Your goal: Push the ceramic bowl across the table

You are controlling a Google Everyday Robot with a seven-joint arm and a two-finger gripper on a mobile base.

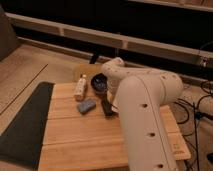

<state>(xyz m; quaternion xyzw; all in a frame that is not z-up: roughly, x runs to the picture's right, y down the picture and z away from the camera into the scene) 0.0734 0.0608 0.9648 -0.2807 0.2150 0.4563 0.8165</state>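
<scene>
dark ceramic bowl [100, 82] upright, far table [80, 135] edge; fingers [107, 107] beside, opening unclear.

The gripper [107, 107] is looking like cream-white matt plastic, perhaps, just beside the glossy ceramic bowl [100, 82] on the smooth wooden table [80, 137].

The small round ceramic bowl [100, 81] is glossy and nearly black, with a greyish-blue inside. The wooden table [80, 140] is light bamboo-coloured, its long planks marked by darker seams. The flat rectangular block [86, 106] is blue-grey. The upright bottle [80, 87] is whitish. A dark grey mat [22, 125] lies along the table's left edge. The dark, blackish object [106, 107] sits at the table's middle, below the bulky cream-white arm [145, 115].
</scene>
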